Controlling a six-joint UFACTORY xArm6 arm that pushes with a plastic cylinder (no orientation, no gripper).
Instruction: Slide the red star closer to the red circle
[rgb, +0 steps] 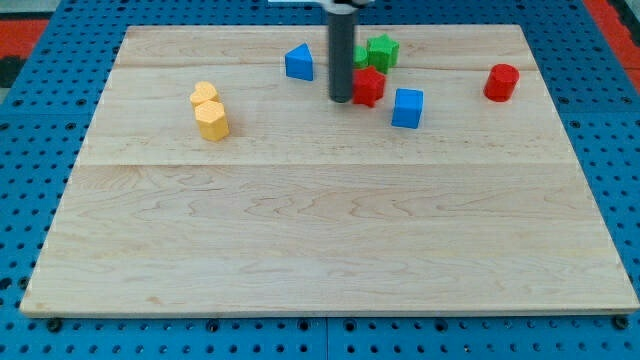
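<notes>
The dark rod's tip (341, 99), which carried no pincer, touched the red star block's (368, 87) left side, positioned to push it right toward the red circle block (501, 82).

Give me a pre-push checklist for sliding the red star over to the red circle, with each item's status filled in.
1. My tip sits at the red star's left side, opposite the red circle: ok.
2. Tip touching the star: cannot tell, they look very close.
3. Straight path rightward clear: not ok, the blue cube lies just right of the star and slightly below the line.
4. Green star clear of the push: cannot tell, it sits close above.
5. Red circle well inside the board edge: ok.
6. Yellow blocks and blue triangle out of the way: ok.
</notes>
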